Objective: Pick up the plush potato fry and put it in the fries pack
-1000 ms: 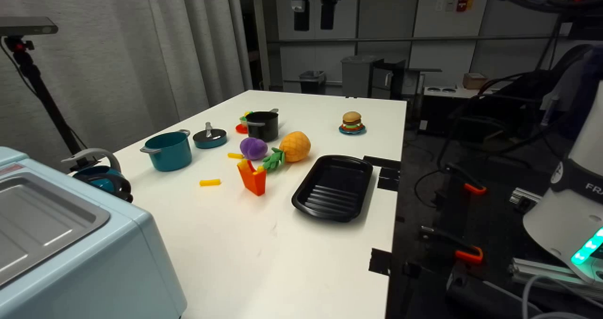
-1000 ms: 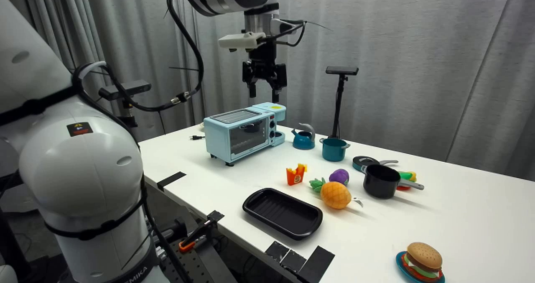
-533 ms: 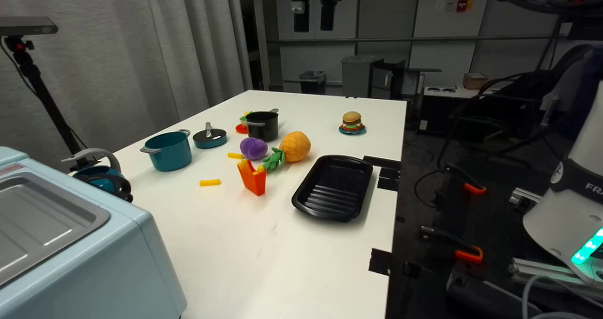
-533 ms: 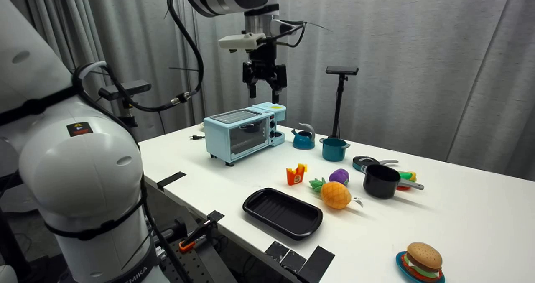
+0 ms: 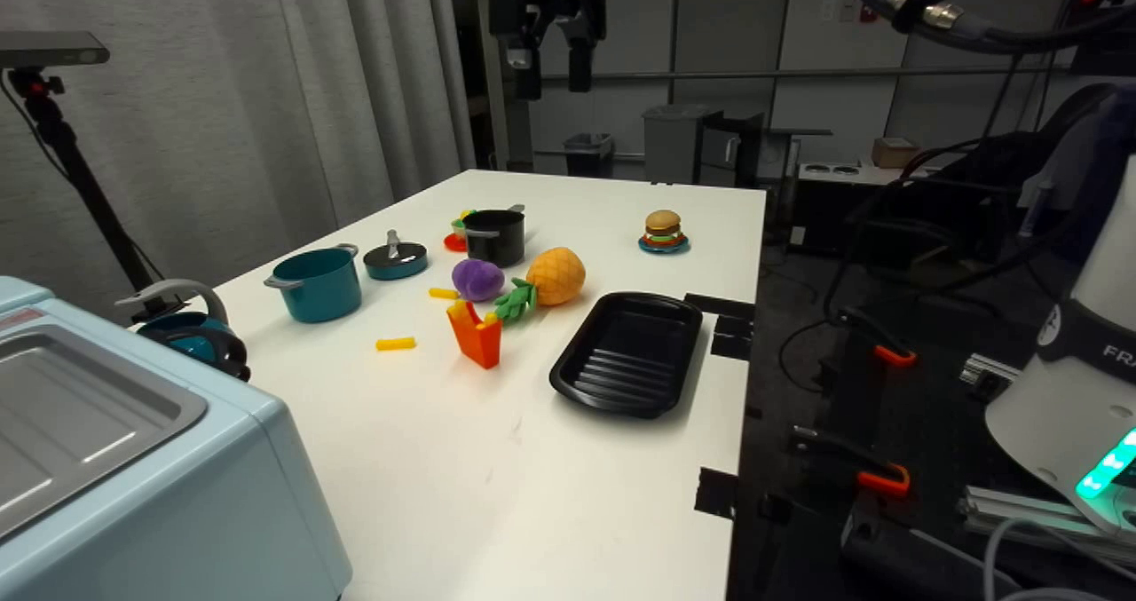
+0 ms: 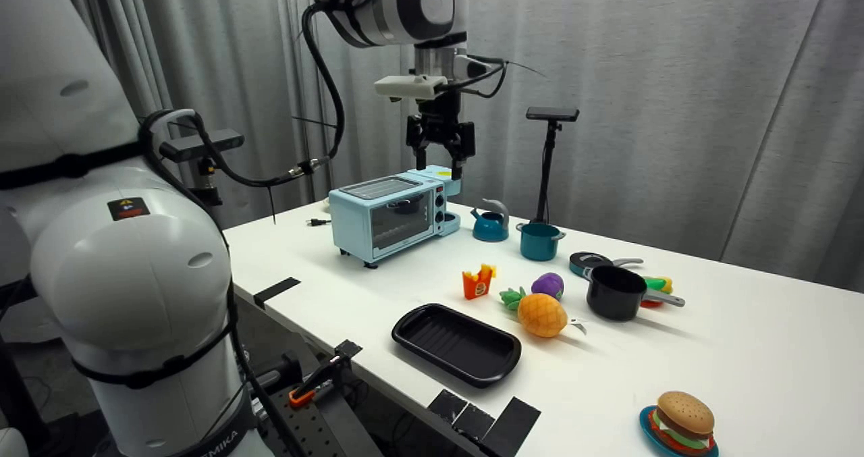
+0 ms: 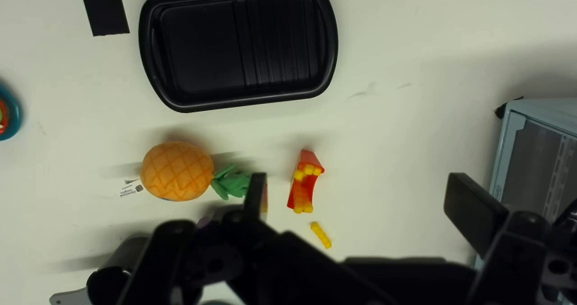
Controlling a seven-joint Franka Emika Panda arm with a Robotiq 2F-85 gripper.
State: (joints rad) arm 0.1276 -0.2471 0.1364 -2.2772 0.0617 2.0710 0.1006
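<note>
Tool [image 5: 555, 84]: in an exterior view, hangs high over the desk [image 5: 532, 494], fingers [image 5: 580, 68] spread apart.
Loose fry [image 5: 396, 343]: on the desk, near the fries pack [image 5: 479, 342].
Other fry [image 5: 444, 293]: on the desk, just beside the purple toy [image 5: 477, 280].
Fries pack: in an exterior view, stands between the toaster oven [image 6: 401, 221] and the pineapple toy [image 6: 542, 315].
Wrist view: fingers wide apart; loose fry and fries pack show between them, the fry just beside the pack.

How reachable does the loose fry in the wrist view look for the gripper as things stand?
Probably yes: the gripper hangs high, open and holding nothing, and nothing covers the loose fry. The fries pack sits apart but near, so a careful descent seems wise.
</note>
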